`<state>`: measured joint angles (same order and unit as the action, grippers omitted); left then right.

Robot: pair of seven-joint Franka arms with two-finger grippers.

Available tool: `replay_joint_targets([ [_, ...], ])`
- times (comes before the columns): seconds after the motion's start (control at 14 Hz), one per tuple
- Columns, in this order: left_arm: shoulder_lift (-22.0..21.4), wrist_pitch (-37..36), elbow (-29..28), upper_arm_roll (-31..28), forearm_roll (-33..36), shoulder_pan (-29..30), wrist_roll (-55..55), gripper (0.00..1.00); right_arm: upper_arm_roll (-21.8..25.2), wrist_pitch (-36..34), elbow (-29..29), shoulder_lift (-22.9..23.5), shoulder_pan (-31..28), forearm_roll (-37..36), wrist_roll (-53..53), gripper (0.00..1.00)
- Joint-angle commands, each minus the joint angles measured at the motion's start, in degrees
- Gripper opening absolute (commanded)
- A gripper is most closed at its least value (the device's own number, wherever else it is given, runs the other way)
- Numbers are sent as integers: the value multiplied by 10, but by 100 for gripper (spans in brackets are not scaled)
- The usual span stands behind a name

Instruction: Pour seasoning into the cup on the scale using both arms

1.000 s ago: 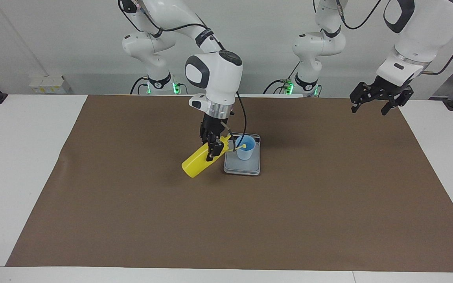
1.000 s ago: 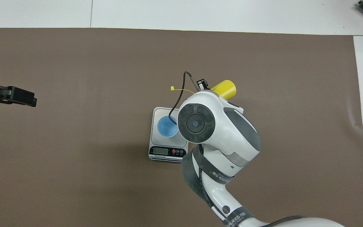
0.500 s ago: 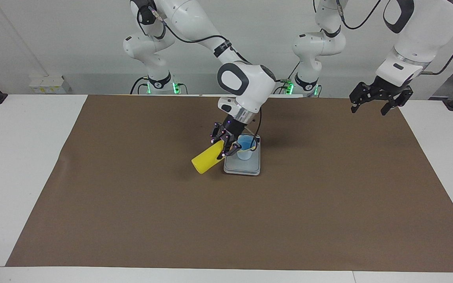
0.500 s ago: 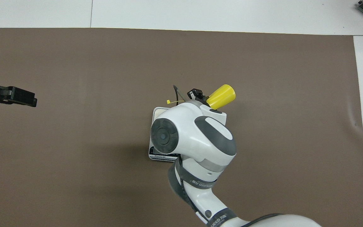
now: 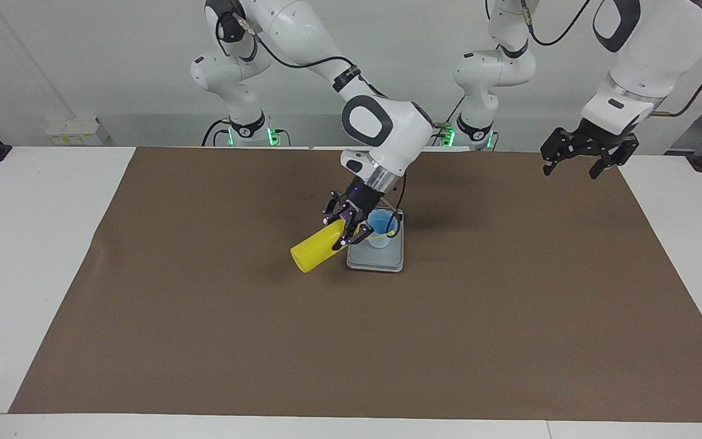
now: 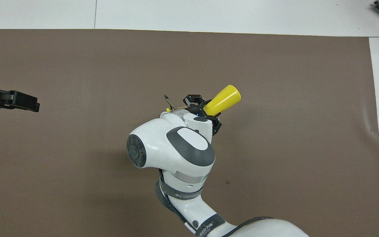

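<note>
The right gripper is clamped on the yellow bottle — a plain bright tapered shape, tipped with its nozzle end over the cup and its flat base slanting down over the brown mat. The light blue cup stands on the grey scale at mid-counter. The left gripper waits with fingers spread above the mat's side edge at the left arm's end.

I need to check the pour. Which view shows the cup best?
The facing view. The cup stands on the scale with its blue inside visible, the tilted seasoning in the right gripper beside it. In the overhead view the right arm hides the cup and scale entirely.
</note>
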<state>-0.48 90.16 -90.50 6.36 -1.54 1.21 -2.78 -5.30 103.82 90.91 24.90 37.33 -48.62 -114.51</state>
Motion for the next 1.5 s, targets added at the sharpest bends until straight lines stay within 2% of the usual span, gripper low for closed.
replay_joint_targets([
  [0.0, -12, 4, -17, 2, -4, 4, -9, 100, -4, -13, -13, 1, 7, -31, 6, 0],
  [0.14, -12, 4, -17, 2, -4, 4, -9, 100, -4, -13, -13, 8, 12, -92, 7, 0],
  [0.93, -13, 5, -19, 2, -4, 3, -9, 100, -4, -44, -17, 21, 22, -135, 8, 0],
  [1.14, -13, 5, -20, 2, -4, 4, -9, 100, -4, -48, -46, 31, 22, -135, 9, 0],
  [1.43, -13, 5, -20, 2, -4, 4, -9, 100, -4, -47, -55, 38, 21, -127, 11, 0],
])
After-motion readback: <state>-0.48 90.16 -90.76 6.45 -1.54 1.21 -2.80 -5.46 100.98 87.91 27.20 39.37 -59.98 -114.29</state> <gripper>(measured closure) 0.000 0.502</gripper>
